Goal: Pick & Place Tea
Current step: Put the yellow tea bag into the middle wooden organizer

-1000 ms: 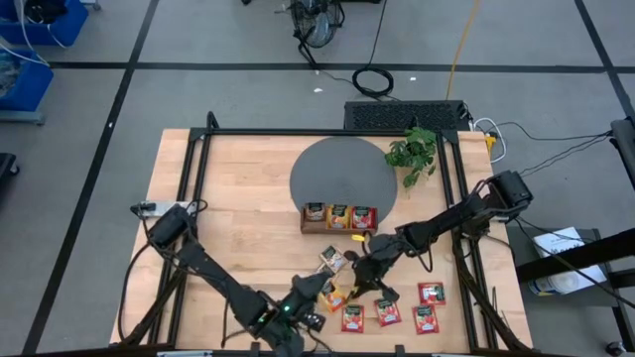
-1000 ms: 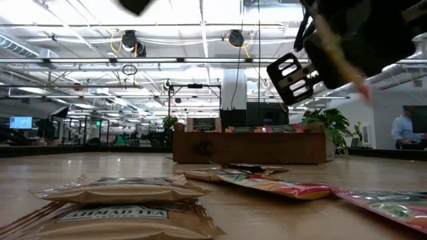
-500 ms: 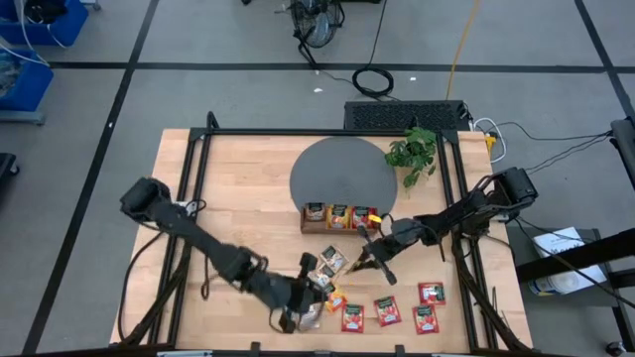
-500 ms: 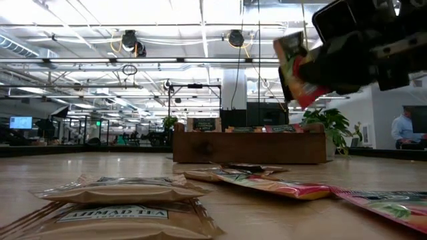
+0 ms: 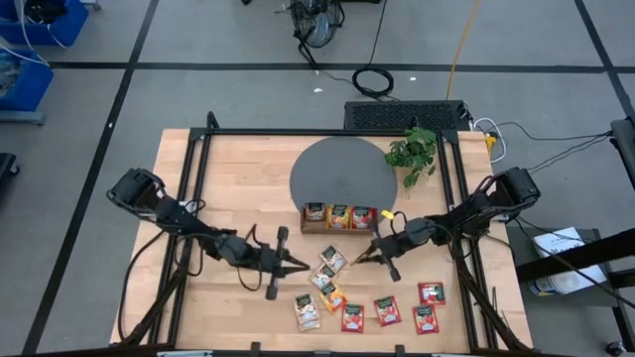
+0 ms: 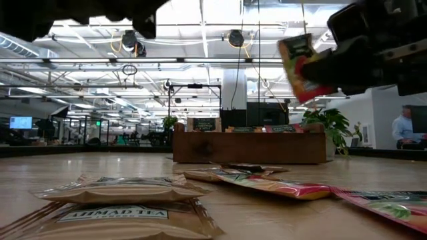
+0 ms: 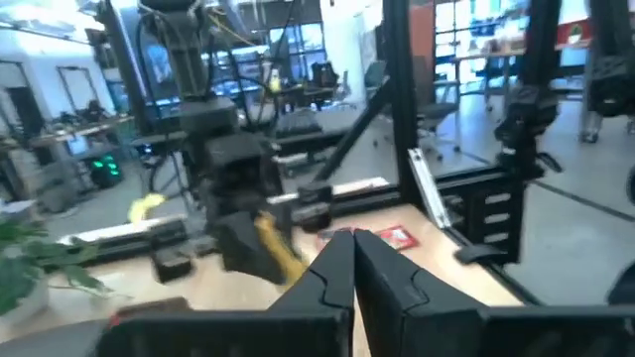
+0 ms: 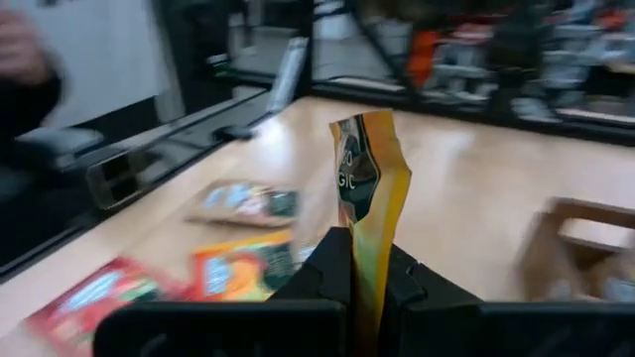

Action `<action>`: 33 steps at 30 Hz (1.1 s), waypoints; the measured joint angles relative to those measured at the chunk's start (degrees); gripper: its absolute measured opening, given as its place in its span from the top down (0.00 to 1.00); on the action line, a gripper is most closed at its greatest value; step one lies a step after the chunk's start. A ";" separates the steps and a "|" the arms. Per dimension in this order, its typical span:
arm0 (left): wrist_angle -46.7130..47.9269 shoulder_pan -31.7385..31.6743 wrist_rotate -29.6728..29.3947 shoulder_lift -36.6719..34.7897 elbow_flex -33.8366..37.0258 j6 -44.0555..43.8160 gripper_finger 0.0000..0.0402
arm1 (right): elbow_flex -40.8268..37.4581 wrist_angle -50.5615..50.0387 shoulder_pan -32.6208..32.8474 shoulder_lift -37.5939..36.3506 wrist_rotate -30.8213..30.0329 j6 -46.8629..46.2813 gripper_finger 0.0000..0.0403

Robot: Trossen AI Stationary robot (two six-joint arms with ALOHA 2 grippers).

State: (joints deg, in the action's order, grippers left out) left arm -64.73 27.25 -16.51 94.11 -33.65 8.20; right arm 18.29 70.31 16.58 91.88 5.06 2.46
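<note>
Presently, an orange-yellow sachet (image 8: pixel 369 198) is held upright in the clenched right end effector (image 5: pixel 377 251), just below-right of the wooden tray (image 5: pixel 338 228) at frame centre; the left end effector (image 5: pixel 298 266) is shut, empty.

Place: large open robotics lab or workshop hall
Evidence: light wooden tabletop (image 5: pixel 238 178) in a black metal frame (image 5: pixel 327 131), grey tiled floor (image 5: pixel 198 89), exposed ceiling lights (image 6: pixel 130 41), distant workstations (image 6: pixel 20 123)

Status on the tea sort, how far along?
Done: the wooden tray already shows sachets in all three slots. In hand: the right gripper, jaws shut, holds an orange-yellow sachet up off the table near the tray. The left gripper is shut and empty. Left: beige-green and orange sachets and four red sachets lie loose on the table.
</note>
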 joint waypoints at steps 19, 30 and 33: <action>6.89 0.72 6.00 11.78 -9.92 -14.82 0.95 | 4.61 5.20 7.12 0.04 -15.57 5.25 1.00; 12.57 2.78 -12.48 4.30 -10.53 -5.54 0.99 | 4.67 0.81 15.12 0.04 -30.57 10.65 1.00; 14.86 1.50 -11.47 4.58 -10.40 -7.34 0.96 | 4.67 -0.11 15.83 0.04 -30.57 9.30 1.00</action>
State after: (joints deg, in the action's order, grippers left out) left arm -49.87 28.75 -27.98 98.68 -44.05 0.86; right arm 22.96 70.20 32.41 91.92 -25.52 11.76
